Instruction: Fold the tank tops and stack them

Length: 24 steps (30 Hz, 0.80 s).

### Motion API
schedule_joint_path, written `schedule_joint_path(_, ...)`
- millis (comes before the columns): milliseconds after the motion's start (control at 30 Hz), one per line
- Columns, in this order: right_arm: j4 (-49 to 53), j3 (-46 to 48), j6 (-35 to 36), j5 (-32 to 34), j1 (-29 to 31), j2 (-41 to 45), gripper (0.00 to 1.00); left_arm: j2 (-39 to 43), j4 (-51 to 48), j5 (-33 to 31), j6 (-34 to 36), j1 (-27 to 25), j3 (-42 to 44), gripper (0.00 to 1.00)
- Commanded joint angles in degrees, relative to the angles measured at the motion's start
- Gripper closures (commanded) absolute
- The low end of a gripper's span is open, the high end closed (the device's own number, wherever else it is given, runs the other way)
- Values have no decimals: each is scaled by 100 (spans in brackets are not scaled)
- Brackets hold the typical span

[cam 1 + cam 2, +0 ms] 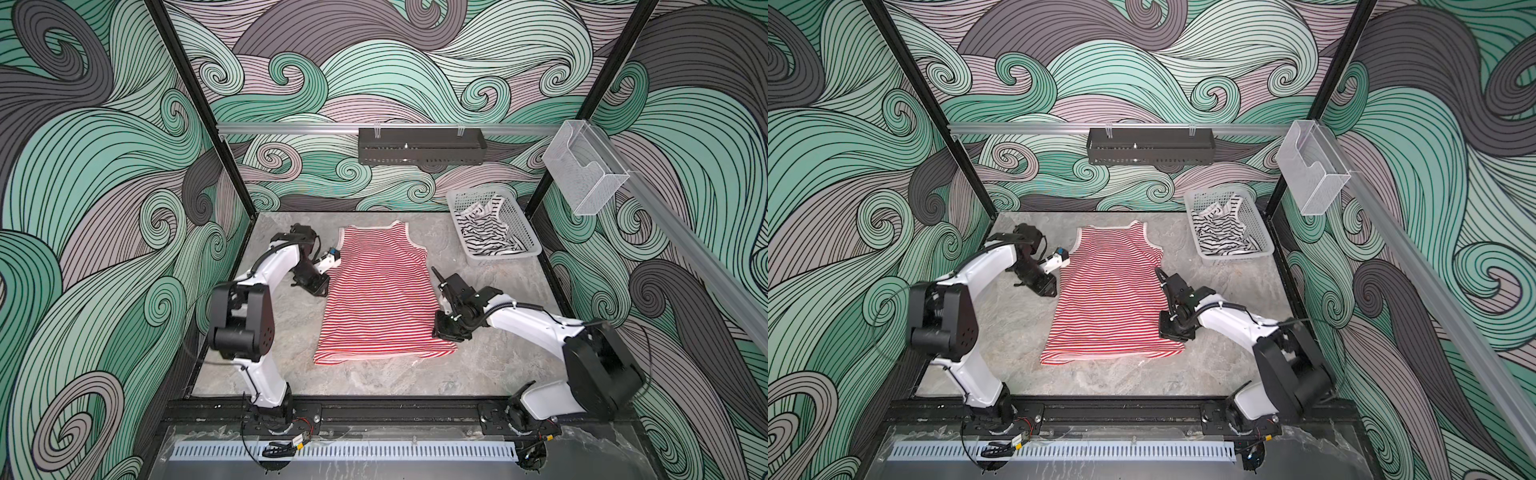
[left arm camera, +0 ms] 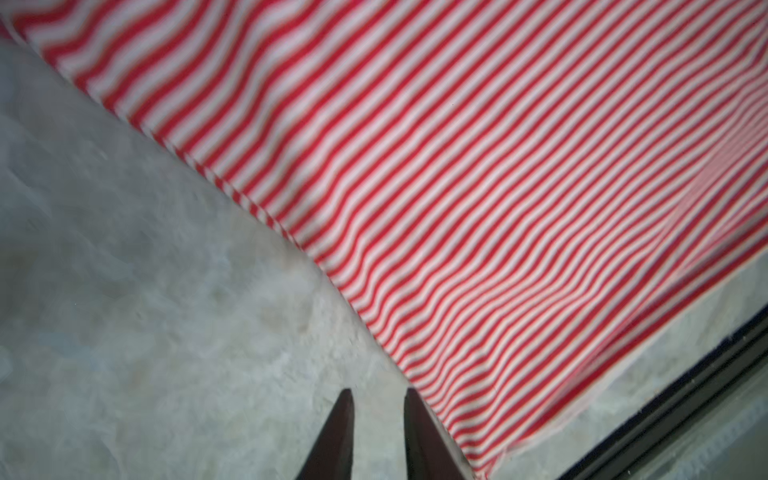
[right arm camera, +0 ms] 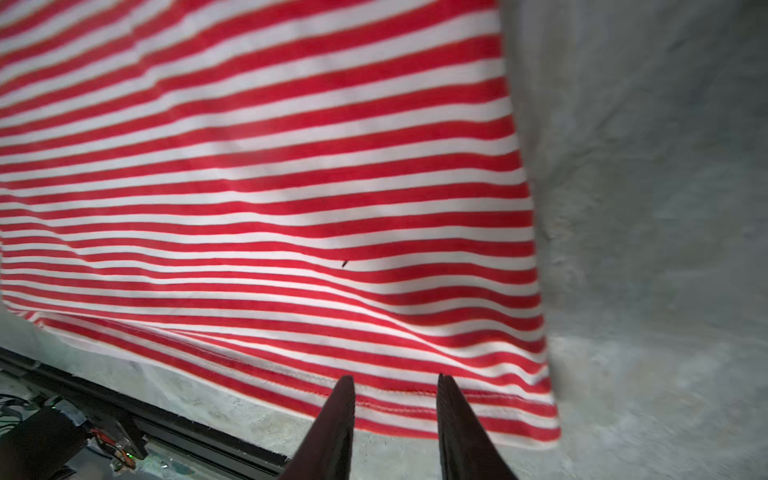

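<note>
The red-and-white striped tank top [image 1: 376, 291] with white-trimmed straps lies spread flat in the middle of the grey marbled tabletop [image 1: 498, 365], straps toward the back wall; the white tank top with thin black stripes [image 1: 484, 232] sits crumpled inside the white perforated plastic basket [image 1: 505, 254] in the far right corner. The left gripper [image 2: 378, 392] hangs over bare table just beside the red top's side edge, jaws slightly parted and empty; the right gripper [image 3: 397, 378] is over the hem near its right corner, jaws parted with nothing clamped, though whether the tips touch the cloth is unclear.
</note>
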State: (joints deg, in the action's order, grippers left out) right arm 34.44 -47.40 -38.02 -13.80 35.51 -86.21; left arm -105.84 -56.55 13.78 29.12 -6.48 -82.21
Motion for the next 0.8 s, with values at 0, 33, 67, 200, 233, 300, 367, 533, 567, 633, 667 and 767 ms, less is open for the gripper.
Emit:
schedule_joint_path(0,-261,-199,-340,194,255,-387,65,-1024,204,-91,-473,-171,-1085,75)
schedule_joint_path(33,-300,-214,-363,219,302,-502,65,-1342,164,-112,-478,-201,-1433,75)
schedule_joint_path(67,-315,-219,-403,241,330,-590,64,-1626,125,-150,-487,-240,-1741,75)
schedule_joint_path(200,-221,-217,-430,402,325,-744,62,-2344,75,-494,-524,-400,-2522,76)
schedule_joint_path(233,-138,-239,-396,462,316,-777,62,-2444,83,-604,-514,-436,-2621,75)
schedule_joint_path(300,13,-291,-326,555,278,-859,61,-2602,75,-937,-498,-497,-2741,76)
schedule_joint_path(367,153,-353,-202,625,178,-955,60,-2691,64,-1243,-435,-536,-2761,76)
schedule_joint_path(533,325,-598,158,653,-405,-1295,57,-2700,130,-2224,-351,-547,-2445,76)
schedule_joint_path(567,359,-698,239,632,-521,-1398,57,-2644,173,-2336,-323,-535,-2306,77)
schedule_joint_path(633,425,-1007,430,572,-765,-1693,57,-2421,374,-2543,-306,-538,-1862,77)
schedule_joint_path(667,440,-1175,512,511,-861,-1840,57,-2311,481,-2645,-326,-538,-1644,77)
schedule_joint_path(767,487,-1805,686,328,-1147,-2365,57,-1894,821,-3056,-345,-530,-902,77)
